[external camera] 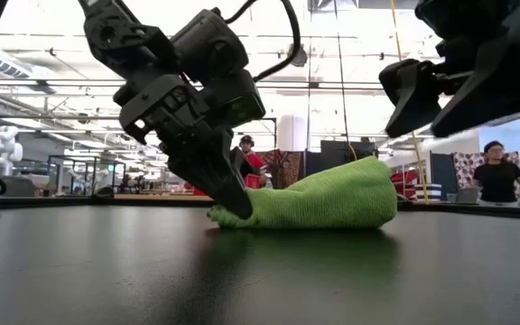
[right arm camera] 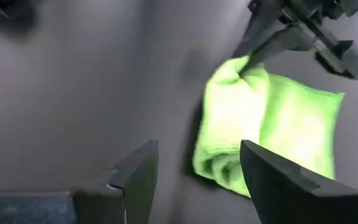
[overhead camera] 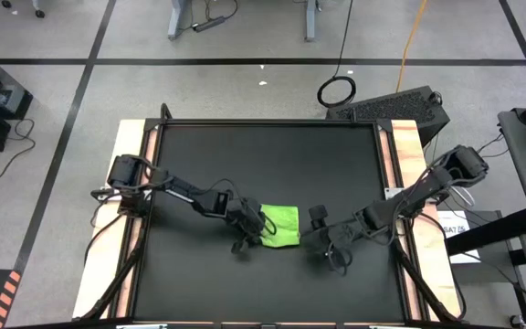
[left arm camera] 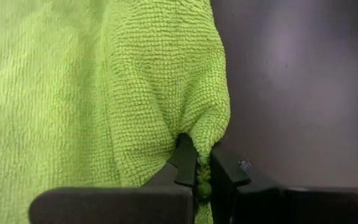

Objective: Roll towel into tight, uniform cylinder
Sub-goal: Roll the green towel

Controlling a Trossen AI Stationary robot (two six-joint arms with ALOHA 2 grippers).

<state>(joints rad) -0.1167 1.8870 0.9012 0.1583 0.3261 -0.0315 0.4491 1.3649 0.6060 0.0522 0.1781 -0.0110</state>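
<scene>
Green cloth fills just over half of the left wrist view: the towel (left arm camera: 104, 87) hangs there as a soft fold, and the left gripper (left arm camera: 202, 177) has its two fingers pressed together on a thin pinch of the edge. Only a small bit of cloth is between them.

From above, the towel (overhead camera: 281, 226) lies near the middle of the black table (overhead camera: 272, 155), between the two arms. It is a loose, thick bundle, not yet a tight roll. The right gripper (right arm camera: 197, 180) is just beside the towel, lifted off the table, with its fingers wide apart and nothing between them.

I think the main risk is the small grip. If the left arm pulls or turns, the pinched edge may slip out, or the whole bundle may slide on the smooth table instead of rolling. The roll could also become uneven, because one end already looks thicker than the other.

The low view shows what the high view cannot: the towel (external camera: 323, 200) rises like a hump, higher on the far side from the left gripper (external camera: 233, 209), whose tips are down at the table. The right wrist view shows the folded layers at the towel (right arm camera: 260, 137) end.
</scene>
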